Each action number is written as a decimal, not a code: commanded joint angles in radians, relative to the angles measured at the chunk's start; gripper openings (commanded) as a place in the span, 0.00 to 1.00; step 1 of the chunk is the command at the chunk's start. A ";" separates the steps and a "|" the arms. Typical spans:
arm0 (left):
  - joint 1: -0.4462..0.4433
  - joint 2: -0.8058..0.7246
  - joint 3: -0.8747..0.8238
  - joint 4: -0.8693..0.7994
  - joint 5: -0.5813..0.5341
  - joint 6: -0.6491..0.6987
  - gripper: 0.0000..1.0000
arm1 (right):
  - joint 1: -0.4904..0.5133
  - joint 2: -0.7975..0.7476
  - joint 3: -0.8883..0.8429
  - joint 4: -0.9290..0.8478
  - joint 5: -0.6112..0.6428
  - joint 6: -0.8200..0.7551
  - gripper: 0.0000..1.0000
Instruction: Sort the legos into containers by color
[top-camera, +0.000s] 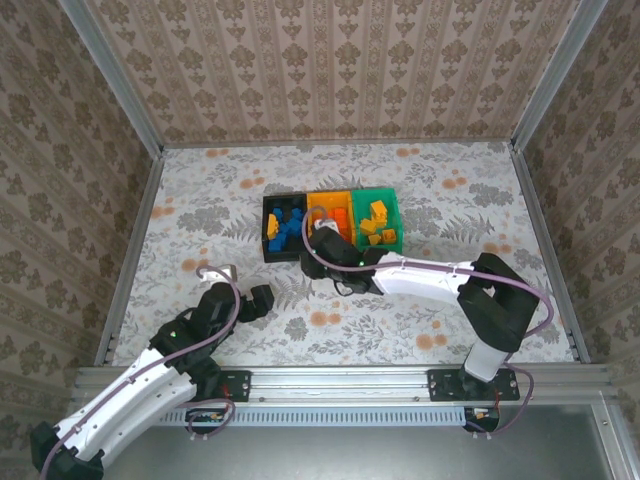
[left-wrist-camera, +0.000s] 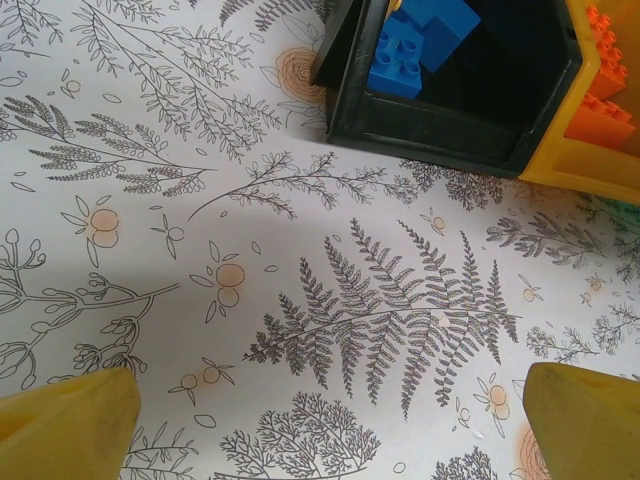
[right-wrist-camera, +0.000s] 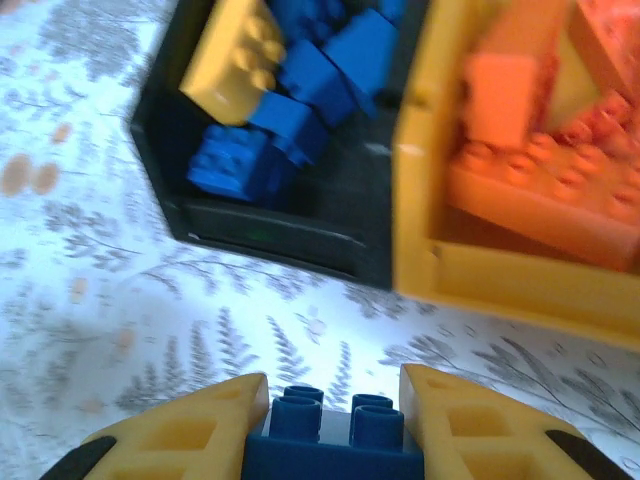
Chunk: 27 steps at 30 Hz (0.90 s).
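left gripper (left-wrist-camera: 320, 425): near-left of the bins, over bare table (left-wrist-camera: 150, 330); fingers wide apart, nothing between them
black bin (right-wrist-camera: 280, 235): leftmost of the joined row; holds blue legos (right-wrist-camera: 300, 90) plus one yellow brick (right-wrist-camera: 235, 65) on its left side, which looks mis-sorted
right gripper (right-wrist-camera: 335, 385): just near of the row, about at the seam between the black and orange bins; yellow fingers (right-wrist-camera: 200, 430) clamped on a blue brick (right-wrist-camera: 335, 445), studs up
key relation: black bin lies far and slightly left of the held brick; its near wall stands between them, so the brick likely has to go over that wall
brick long axis: can't tell, body mostly hidden by the fingers
nearer arm: right; it already has the brick and is close to the bin
orange bin (right-wrist-camera: 500, 285): far-right of the gripper, red-orange bricks (right-wrist-camera: 540, 190) inside; wrong target for blue
green bin (top-camera: 398, 222): rightmost, yellow-orange bricks (top-camera: 378, 222) inside
step: carry, drop not yet done
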 joint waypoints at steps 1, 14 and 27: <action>0.009 -0.024 -0.004 -0.024 -0.013 -0.023 1.00 | 0.003 0.067 0.142 -0.048 -0.027 -0.063 0.32; 0.015 -0.032 0.012 -0.052 -0.014 -0.031 1.00 | -0.066 0.352 0.537 -0.192 0.066 -0.066 0.34; 0.020 -0.043 0.042 -0.077 -0.031 -0.013 1.00 | -0.069 0.359 0.523 -0.191 0.048 -0.046 0.65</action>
